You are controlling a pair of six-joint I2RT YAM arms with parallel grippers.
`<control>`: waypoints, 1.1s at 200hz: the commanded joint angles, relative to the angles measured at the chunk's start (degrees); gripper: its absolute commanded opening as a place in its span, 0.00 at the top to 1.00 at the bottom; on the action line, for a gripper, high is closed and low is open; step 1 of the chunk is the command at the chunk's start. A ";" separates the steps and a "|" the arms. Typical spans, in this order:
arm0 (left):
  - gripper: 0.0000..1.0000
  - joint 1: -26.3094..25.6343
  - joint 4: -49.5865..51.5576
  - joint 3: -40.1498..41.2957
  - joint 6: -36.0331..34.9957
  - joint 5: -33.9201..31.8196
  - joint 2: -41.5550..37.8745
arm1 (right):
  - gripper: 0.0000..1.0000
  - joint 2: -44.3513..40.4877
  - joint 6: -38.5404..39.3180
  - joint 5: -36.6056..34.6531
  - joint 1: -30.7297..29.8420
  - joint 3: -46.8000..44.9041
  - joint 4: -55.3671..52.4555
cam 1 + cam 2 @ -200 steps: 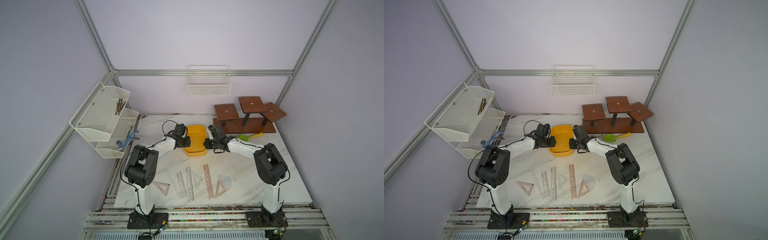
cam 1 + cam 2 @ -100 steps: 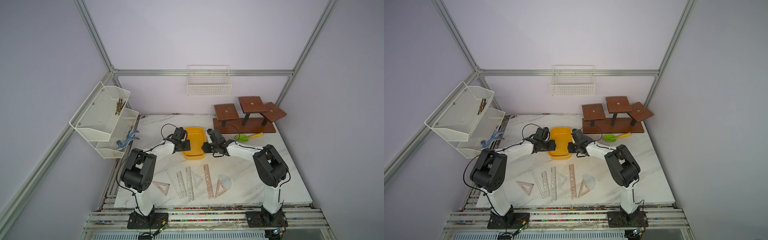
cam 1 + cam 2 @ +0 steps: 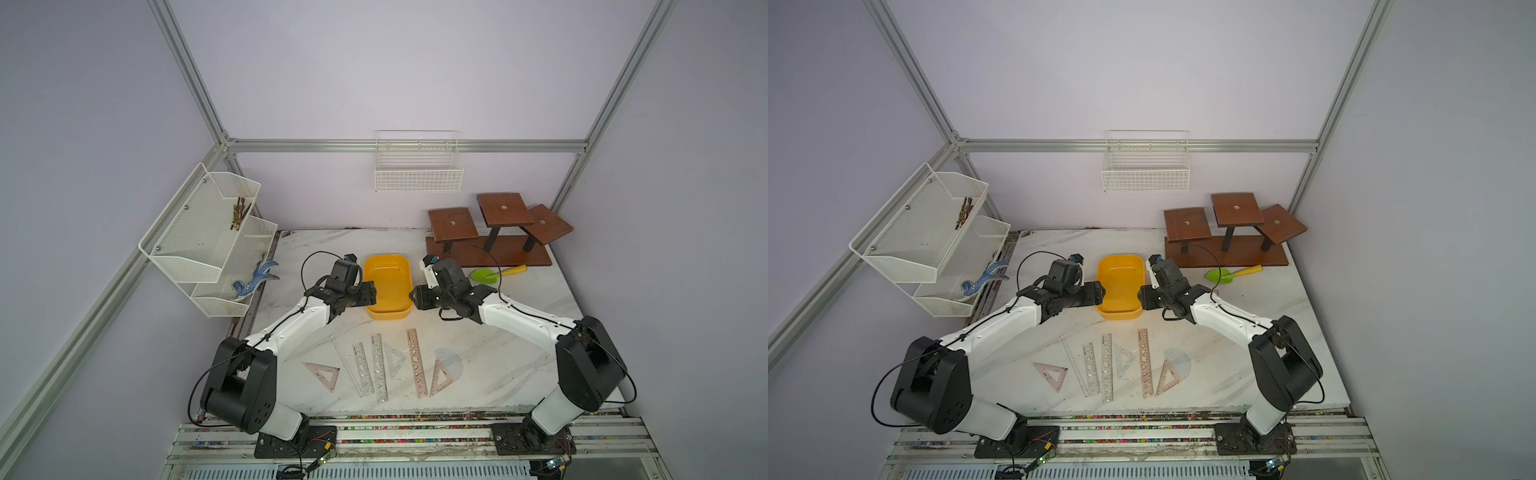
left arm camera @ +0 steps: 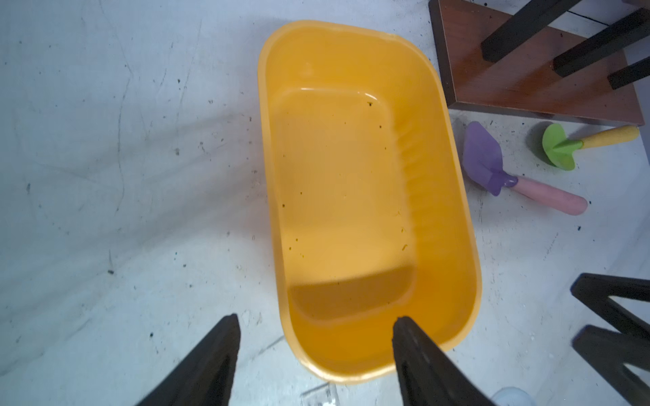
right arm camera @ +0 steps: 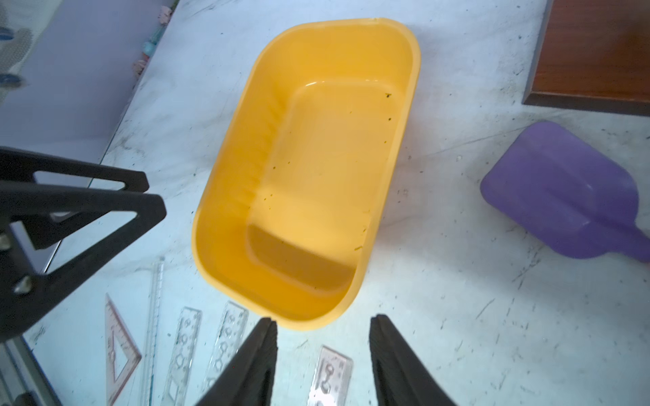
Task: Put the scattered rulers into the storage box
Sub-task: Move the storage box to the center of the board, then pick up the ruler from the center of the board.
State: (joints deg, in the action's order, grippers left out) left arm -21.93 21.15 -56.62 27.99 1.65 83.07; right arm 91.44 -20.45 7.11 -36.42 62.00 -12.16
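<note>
Either side of storage box (image 3: pixel 390 312), near end: left claw (image 4: pixel 316 323), right claw (image 5: pixel 323 318), both spread, empty. Box empty, just beyond rulers (image 3: pixel 376 361) on surface (image 3: pixel 498 365): short carries, seemingly.

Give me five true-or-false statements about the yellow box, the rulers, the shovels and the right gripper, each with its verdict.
1. The storage box is empty. True.
2. The purple shovel lies inside the box. False: it lies on the table beside the box.
3. The rulers all lie on the table, none in the box. True.
4. The right gripper holds a ruler. False: its fingers stand apart and hold nothing.
5. The green shovel lies on the table in front of the wooden stand. True.
</note>
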 commanded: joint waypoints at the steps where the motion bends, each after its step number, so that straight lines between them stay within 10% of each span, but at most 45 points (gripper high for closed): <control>1: 0.29 -0.30 5.66 3.93 3.04 1.93 -6.36 | 0.52 -4.18 -0.54 1.86 -4.13 -6.40 2.79; 85: 0.38 -0.82 20.37 17.99 21.12 -11.19 -19.39 | 0.56 2.13 1.32 1.76 -15.71 -6.89 9.13; 156: 0.39 -3.32 26.43 11.42 24.02 -16.41 -7.41 | 0.59 4.84 0.42 3.30 -16.36 -6.41 10.26; 220: 0.44 3.65 30.98 5.87 21.58 -22.35 -8.72 | 0.61 12.95 -1.59 -11.66 -28.11 6.12 1.22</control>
State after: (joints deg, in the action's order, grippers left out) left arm -22.57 50.70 -49.50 51.40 -18.35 76.90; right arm 100.31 -21.39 1.74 -60.55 62.74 -6.66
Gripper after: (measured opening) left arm 0.564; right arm 0.389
